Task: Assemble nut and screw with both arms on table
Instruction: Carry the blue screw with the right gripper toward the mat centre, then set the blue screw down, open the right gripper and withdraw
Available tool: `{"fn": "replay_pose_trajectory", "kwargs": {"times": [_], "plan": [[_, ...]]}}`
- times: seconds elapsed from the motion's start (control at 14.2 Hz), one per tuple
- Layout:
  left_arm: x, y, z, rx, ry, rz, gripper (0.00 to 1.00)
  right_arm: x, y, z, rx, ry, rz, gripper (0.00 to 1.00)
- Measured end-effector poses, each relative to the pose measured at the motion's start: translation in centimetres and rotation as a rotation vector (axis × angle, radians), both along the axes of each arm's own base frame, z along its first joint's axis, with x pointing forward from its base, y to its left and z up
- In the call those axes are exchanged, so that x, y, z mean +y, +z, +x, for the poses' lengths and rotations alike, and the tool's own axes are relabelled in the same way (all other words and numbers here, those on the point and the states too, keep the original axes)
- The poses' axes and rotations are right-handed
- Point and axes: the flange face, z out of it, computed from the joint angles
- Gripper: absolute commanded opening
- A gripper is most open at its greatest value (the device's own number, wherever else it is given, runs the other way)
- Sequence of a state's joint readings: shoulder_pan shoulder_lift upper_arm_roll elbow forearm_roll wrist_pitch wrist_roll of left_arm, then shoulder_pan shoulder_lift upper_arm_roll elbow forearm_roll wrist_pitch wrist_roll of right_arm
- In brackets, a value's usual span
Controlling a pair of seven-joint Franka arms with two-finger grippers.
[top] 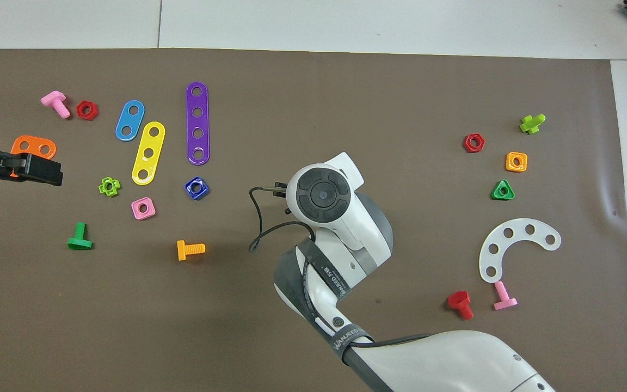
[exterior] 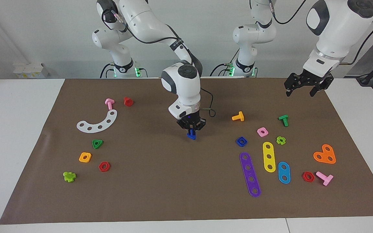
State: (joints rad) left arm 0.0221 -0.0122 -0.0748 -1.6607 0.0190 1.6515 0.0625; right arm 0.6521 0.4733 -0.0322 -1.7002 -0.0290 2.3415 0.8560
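The dark blue screw (exterior: 191,135) is gripped by my right gripper (exterior: 191,129), shut on it at the middle of the brown mat (exterior: 160,187), at or just above the surface. In the overhead view the right arm's wrist (top: 321,193) hides the screw and the gripper. The dark blue nut (exterior: 241,141) lies on the mat toward the left arm's end and also shows in the overhead view (top: 197,188). My left gripper (exterior: 300,93) is open and empty, raised over the left arm's end of the mat; in the overhead view (top: 33,170) it covers part of an orange plate.
Near the nut lie a pink square nut (exterior: 262,131), an orange bolt (exterior: 238,116), a green bolt (exterior: 284,120) and purple (exterior: 250,174), yellow (exterior: 269,156) and blue (exterior: 284,172) strips. More nuts, bolts and a white curved plate (exterior: 97,122) lie toward the right arm's end. The white table (exterior: 11,129) borders the mat.
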Motion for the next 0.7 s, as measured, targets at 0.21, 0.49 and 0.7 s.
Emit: {"fn": "replay_pose_trajectory", "kwargs": {"times": [0.21, 0.49, 0.7], "plan": [[0.0, 0.0, 0.0, 0.0, 0.0, 0.0, 1.0, 0.2, -1.9, -0.4, -0.021, -0.002, 0.018, 0.49], [0.0, 0.0, 0.0, 0.0, 0.0, 0.0, 1.0, 0.2, -2.8, -0.8, -0.019, -0.004, 0.018, 1.0], [0.0, 0.0, 0.0, 0.0, 0.0, 0.0, 1.0, -0.5, -0.7, 0.1, -0.046, -0.021, 0.033, 1.0]]}}
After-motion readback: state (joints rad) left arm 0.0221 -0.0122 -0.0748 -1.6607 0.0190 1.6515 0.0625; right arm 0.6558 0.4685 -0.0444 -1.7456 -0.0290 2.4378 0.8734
